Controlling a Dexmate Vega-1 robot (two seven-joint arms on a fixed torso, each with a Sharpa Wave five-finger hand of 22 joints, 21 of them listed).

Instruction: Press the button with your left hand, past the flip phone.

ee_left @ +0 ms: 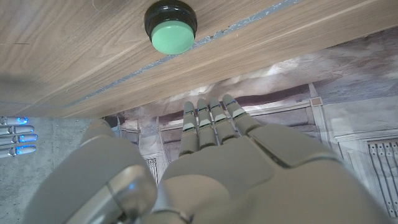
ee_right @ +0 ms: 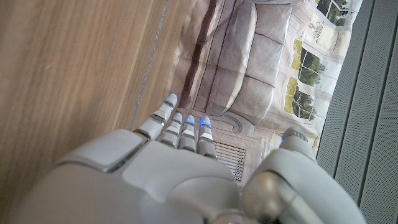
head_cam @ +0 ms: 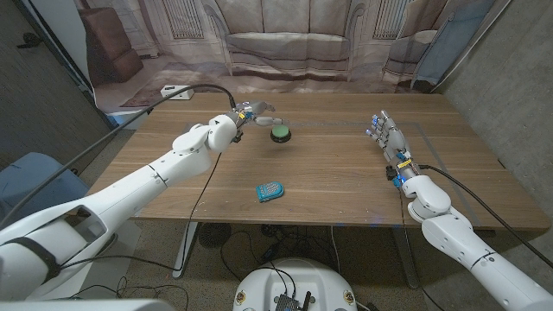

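A green button (head_cam: 281, 132) in a black housing sits on the far middle of the wooden table (head_cam: 346, 173). My left hand (head_cam: 251, 112) hovers just left of it and slightly beyond, fingers straight and apart, holding nothing. In the left wrist view the button (ee_left: 171, 28) lies apart from my left hand (ee_left: 211, 155). A blue flip phone (head_cam: 270, 191) lies nearer the front edge, middle of the table. My right hand (head_cam: 389, 138) stands open at the right side, fingers extended; it also appears in its own wrist view (ee_right: 180, 162).
A printed backdrop of a sofa (head_cam: 289, 43) hangs behind the table's far edge. A black cable (head_cam: 173, 99) runs along my left arm. The right hand's fingertips (ee_left: 13, 134) peek in at the left wrist view's edge.
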